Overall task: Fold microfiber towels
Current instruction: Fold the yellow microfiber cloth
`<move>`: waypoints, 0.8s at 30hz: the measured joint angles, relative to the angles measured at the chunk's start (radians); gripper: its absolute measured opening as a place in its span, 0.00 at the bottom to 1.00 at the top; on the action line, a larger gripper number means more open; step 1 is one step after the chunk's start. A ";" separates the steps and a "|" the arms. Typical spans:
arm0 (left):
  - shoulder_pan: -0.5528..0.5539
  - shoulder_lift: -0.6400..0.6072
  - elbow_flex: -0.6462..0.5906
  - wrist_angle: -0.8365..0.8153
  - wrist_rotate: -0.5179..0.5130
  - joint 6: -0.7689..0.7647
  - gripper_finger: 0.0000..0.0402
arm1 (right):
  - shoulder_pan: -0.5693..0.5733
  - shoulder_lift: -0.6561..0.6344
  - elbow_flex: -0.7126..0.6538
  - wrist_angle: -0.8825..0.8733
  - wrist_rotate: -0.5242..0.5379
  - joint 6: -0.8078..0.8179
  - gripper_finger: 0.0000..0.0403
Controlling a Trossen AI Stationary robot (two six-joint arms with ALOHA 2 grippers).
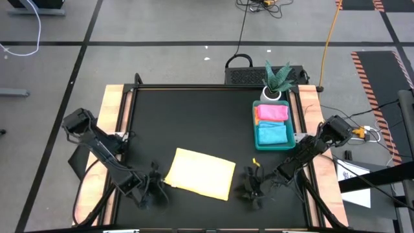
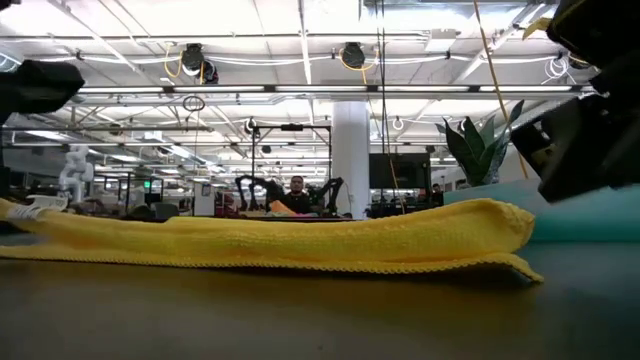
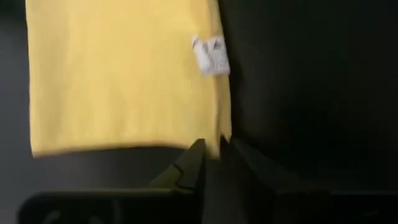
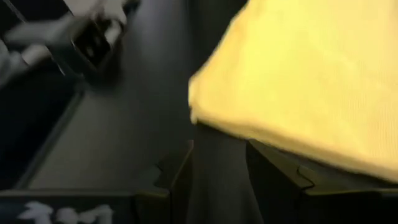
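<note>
The yellow towel (image 1: 200, 173) lies folded flat on the black bench (image 1: 194, 123), near its front edge, between the two arms. Its white label (image 3: 211, 55) shows on top. The left claw (image 3: 211, 152) sits at the towel's corner with its fingers slightly parted and nothing in them, probably just letting go so the fold stays put. The right claw (image 4: 217, 155) stands open and empty just beside the opposite edge, likely waiting for the next fold. Well apart, a pink towel (image 1: 272, 112) and a blue towel (image 1: 272, 134) rest folded in the green tray (image 1: 257, 139), beside a potted plant (image 1: 277, 81).
</note>
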 joint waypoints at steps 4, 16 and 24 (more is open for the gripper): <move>0.025 -0.064 0.038 -0.108 0.083 -0.105 0.30 | -0.028 0.000 0.026 0.059 0.000 -0.009 0.35; 0.252 -0.137 -0.070 0.264 -0.093 0.055 0.24 | -0.235 0.000 0.187 -0.165 0.059 -0.058 0.11; 0.476 -0.137 -0.301 0.633 -0.229 0.060 0.07 | -0.316 0.050 0.186 -0.329 0.055 0.073 0.02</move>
